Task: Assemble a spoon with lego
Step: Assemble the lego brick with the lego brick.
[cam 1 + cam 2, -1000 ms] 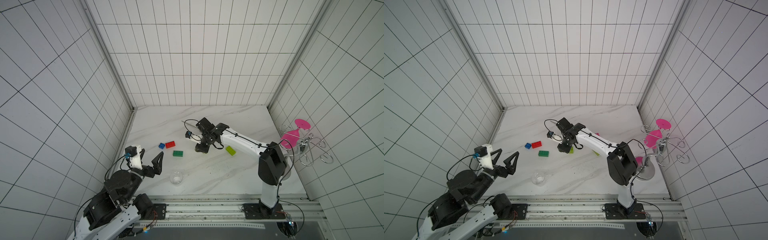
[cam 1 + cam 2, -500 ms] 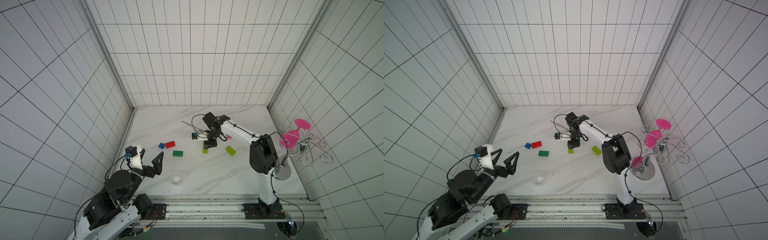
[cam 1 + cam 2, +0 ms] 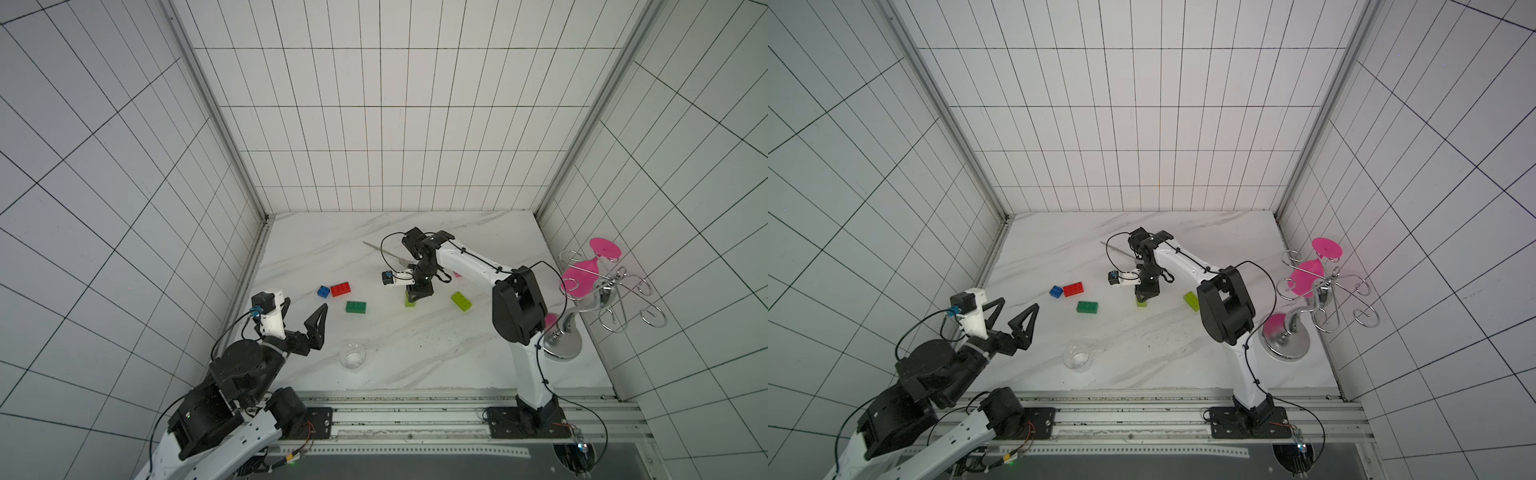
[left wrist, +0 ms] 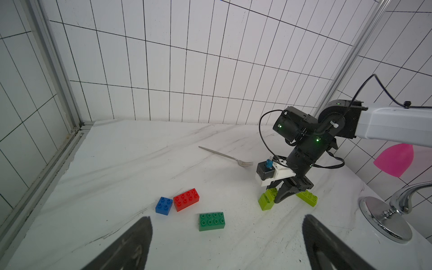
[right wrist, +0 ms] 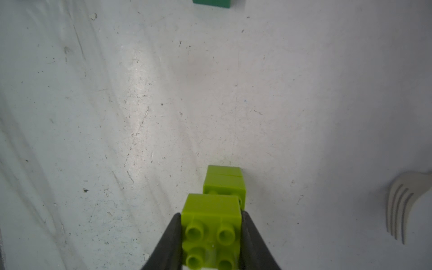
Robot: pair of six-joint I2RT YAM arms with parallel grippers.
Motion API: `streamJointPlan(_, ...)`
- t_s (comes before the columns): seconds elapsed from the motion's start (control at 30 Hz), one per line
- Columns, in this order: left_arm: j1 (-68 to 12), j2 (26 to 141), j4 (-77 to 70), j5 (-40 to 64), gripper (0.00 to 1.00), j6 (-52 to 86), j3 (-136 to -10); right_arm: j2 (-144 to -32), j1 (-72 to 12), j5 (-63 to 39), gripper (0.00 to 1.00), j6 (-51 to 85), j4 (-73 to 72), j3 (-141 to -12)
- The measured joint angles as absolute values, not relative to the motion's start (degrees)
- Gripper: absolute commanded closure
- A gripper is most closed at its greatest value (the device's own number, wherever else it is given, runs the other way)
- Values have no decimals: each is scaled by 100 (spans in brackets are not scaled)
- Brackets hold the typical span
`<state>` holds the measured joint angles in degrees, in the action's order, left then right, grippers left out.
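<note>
Right claw point(image 5: 211, 236) is gripping 1 lime brick point(image 5: 211, 208).
Left claw point(image 3: 305, 303) is gaping; clear cup point(image 3: 352, 355) is sitting at 6 o'clock from dark green brick point(image 3: 355, 306).

lime brick point(image 5: 211, 224): we note smooth plastic, slight sheen on the studs
tabletop point(image 5: 163, 105): marble-look slab, we see fine scratches and specks
fork point(image 4: 228, 157): silvery metal, dull sheen
stand point(image 4: 383, 224): we read mirror-bright chrome
right gripper fingers point(image 5: 170, 240): matt black plastic
</note>
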<state>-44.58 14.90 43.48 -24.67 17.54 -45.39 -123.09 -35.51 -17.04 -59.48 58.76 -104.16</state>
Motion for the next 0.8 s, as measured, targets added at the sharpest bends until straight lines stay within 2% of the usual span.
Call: streamJointPlan(0.8,-4458,1490,4346,-2467,2,1734,-4528,-12401,-3551,-1570,68,-5940,5782,-10442)
